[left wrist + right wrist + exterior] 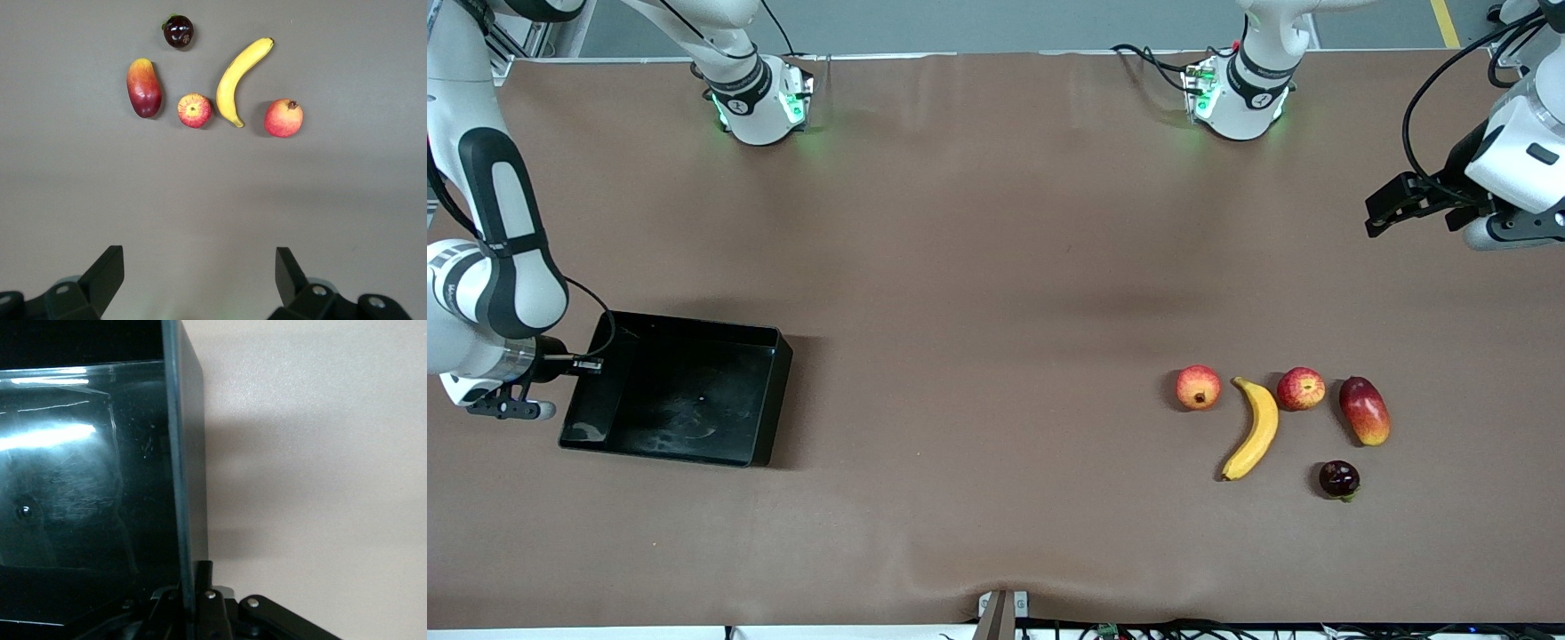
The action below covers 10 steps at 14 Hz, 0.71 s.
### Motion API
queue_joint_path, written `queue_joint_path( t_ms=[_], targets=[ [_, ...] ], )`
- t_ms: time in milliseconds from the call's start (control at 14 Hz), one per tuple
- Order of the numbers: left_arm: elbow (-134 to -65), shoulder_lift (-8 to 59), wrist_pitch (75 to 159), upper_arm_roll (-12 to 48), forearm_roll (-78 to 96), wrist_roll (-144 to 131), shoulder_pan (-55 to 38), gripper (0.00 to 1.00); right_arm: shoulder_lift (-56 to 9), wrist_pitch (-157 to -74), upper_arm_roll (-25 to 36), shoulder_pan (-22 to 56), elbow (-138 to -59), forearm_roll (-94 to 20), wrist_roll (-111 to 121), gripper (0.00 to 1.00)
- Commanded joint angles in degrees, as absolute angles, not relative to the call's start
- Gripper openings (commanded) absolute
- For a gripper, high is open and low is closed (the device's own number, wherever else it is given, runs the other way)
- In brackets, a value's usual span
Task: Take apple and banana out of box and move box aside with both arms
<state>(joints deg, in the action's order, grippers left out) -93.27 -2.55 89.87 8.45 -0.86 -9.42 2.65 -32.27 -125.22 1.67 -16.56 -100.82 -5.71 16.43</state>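
The glossy black box lies toward the right arm's end of the table. My right gripper is shut on the box's end wall, which runs between its fingers in the right wrist view. The yellow banana and the small streaked apple lie side by side toward the left arm's end. My left gripper hangs open and empty over bare table at that end. Its wrist view shows the banana and apple ahead of the gripper.
A red-orange fruit with a dark crown lies beside the banana. A mango lies beside the apple. A dark purple fruit sits nearer the front camera than both. Brown cloth covers the table.
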Motion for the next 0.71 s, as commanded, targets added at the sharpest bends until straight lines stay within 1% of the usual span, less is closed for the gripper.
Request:
queue_joint_path(
  t_ms=[0, 71, 143, 214, 286, 429, 643],
  targets=[
    [-92.90, -2.37, 90.09, 8.44, 0.26, -10.28, 3.08, 1.00, -32.61, -124.37, 0.44, -18.11, -99.05, -5.71, 18.72, 0.00],
    [-92.99, -2.11, 90.09, 8.44, 0.09, -10.28, 3.08, 1.00, -32.61, -124.37, 0.44, -18.11, -98.97, -5.71, 18.72, 0.01],
    [-92.90, -2.11, 90.09, 8.35, 0.09, -10.28, 3.08, 1.00, -32.61, -124.28, 0.44, -18.11, -98.53, -5.54, 18.89, 0.28],
    [-92.90, -2.11, 90.09, 8.26, 0.09, -10.28, 3.08, 1.00, -32.61, -124.19, 0.44, -18.11, -98.44, -4.49, 20.20, 0.79],
    [-92.90, -2.11, 90.09, 8.26, 0.00, -10.28, 3.08, 1.00, -32.52, -124.10, 0.35, -18.11, -98.26, -4.13, 20.91, 1.00],
    [-92.90, -2.11, 90.09, 8.26, -0.09, -10.28, 3.16, 1.00, -32.26, -124.01, 0.35, -17.67, -97.22, -4.04, 20.92, 1.00],
    [-92.90, -2.28, 89.83, 8.26, -0.09, -10.28, 3.16, 1.00, -31.56, -123.66, -0.08, -16.96, -93.00, -4.30, 20.74, 1.00]
  ],
)
